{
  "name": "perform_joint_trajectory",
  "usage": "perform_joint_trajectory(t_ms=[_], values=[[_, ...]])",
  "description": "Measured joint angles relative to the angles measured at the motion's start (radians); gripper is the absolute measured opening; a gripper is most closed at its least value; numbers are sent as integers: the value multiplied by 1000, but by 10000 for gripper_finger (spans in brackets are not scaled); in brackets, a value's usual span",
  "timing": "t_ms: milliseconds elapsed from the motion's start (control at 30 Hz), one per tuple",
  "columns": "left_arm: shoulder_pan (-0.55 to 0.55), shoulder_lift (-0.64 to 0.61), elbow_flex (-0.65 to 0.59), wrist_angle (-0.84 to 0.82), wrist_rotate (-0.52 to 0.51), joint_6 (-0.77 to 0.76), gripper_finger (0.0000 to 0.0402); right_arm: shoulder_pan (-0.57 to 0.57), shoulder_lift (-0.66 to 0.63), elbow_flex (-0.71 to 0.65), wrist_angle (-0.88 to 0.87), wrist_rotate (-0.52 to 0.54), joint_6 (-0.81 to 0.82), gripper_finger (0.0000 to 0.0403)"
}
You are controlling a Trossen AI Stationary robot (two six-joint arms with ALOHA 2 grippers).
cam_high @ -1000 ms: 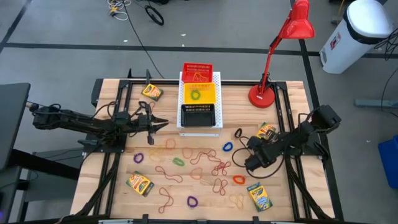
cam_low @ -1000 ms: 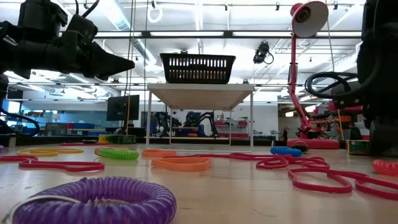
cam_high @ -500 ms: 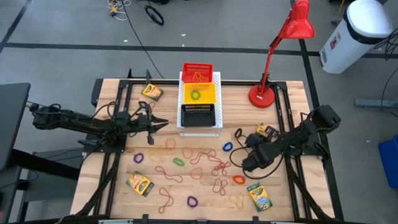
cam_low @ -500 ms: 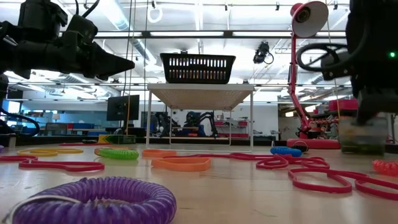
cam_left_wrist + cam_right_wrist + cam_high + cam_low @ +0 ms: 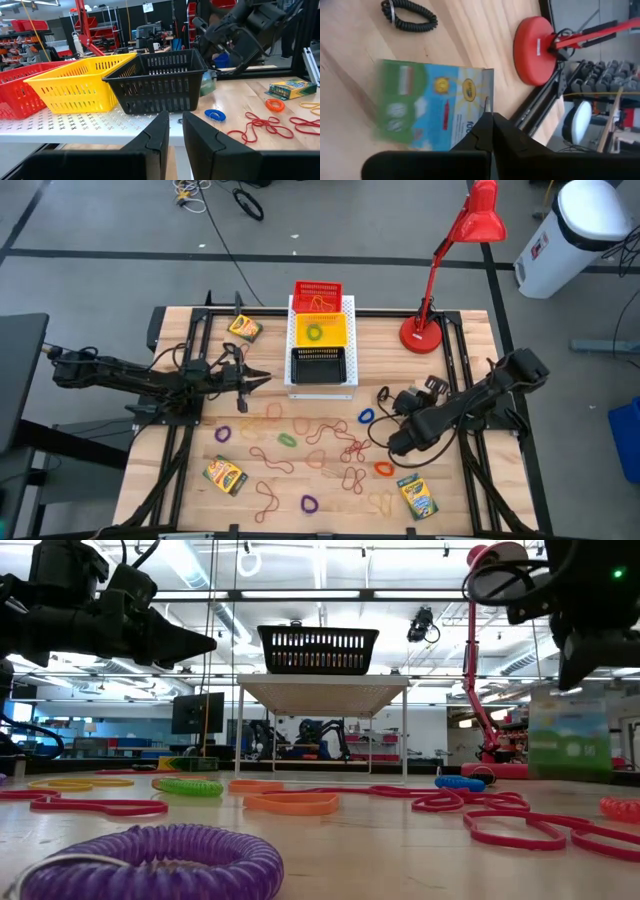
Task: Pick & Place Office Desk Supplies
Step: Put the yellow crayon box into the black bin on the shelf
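Note:
My right gripper (image 5: 424, 394) is shut on a yellow-and-green crayon box (image 5: 432, 105), which shows in the low view (image 5: 570, 740) above the table's right side. My left gripper (image 5: 263, 378) hovers over the table's left half, pointing at the black basket (image 5: 318, 364), fingers (image 5: 160, 135) a narrow gap apart and touching nothing. Three more crayon boxes (image 5: 244, 329) (image 5: 225, 475) (image 5: 417, 495) lie flat. Reddish-brown rubber bands (image 5: 320, 435) and purple (image 5: 222, 434), green (image 5: 288, 439), blue (image 5: 366, 417), orange (image 5: 384, 469) and black (image 5: 383, 393) loops lie on the wood. My right gripper pinches the crayon box between its two fingers (image 5: 492, 132) at one edge (image 5: 481, 111) near its middle. The box is lifted clear of the table (image 5: 570, 740) and hangs below the gripper with its printed face upright.
Red (image 5: 317, 293), yellow (image 5: 318, 330) and black baskets stand in a row on a white perforated board (image 5: 348, 385) at the far middle; a green loop lies in the yellow one. The red lamp's base (image 5: 422, 333) stands at the far right. Metal rails run along both sides.
My right gripper has risen with the crayon box, which lay flat on the table a second ago, stood at table level half a second ago, and now hangs clear of the wood. The left arm has kept still.

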Motion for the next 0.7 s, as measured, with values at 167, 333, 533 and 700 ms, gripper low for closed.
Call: perform_joint_trajectory(t_ms=[167,333,533,700], values=[[0,0,0,0,0,0,62,0,-37,2,4,0,-76,9],[0,0,0,0,0,0,62,0,-66,2,22,3,-142,9],[0,0,0,0,0,0,62,0,-69,2,156,5,-273,9],[0,-1,0,0,0,0,62,0,-69,2,237,5,-415,9]])
